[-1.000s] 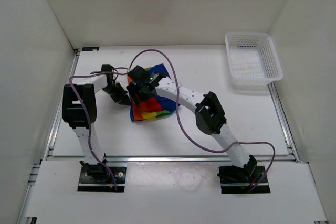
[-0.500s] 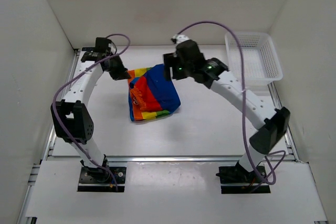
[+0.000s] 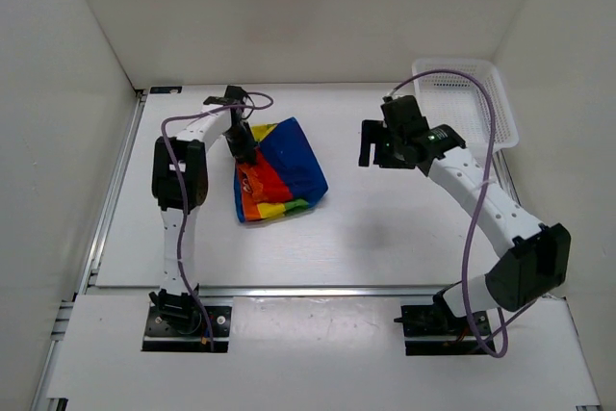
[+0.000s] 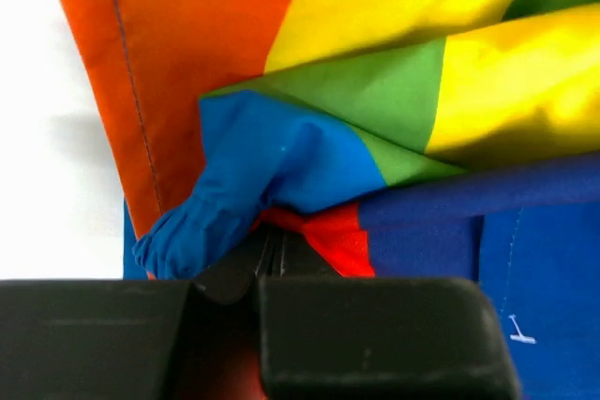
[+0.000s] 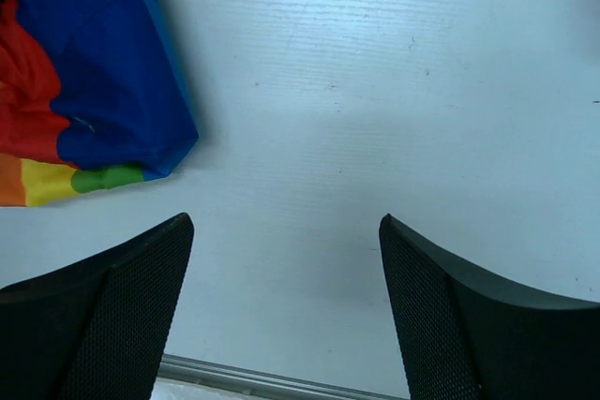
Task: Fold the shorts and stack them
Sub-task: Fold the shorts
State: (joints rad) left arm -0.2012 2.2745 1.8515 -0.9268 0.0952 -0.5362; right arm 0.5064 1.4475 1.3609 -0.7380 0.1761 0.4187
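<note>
Mid-table, our shorts lie as a loosely folded bundle. At their far-left edge our left gripper has pinched tight on bunched blue hem. Our right gripper has let go and swung right, wide open and empty. We judge one fold laid, with tidying left.
</note>
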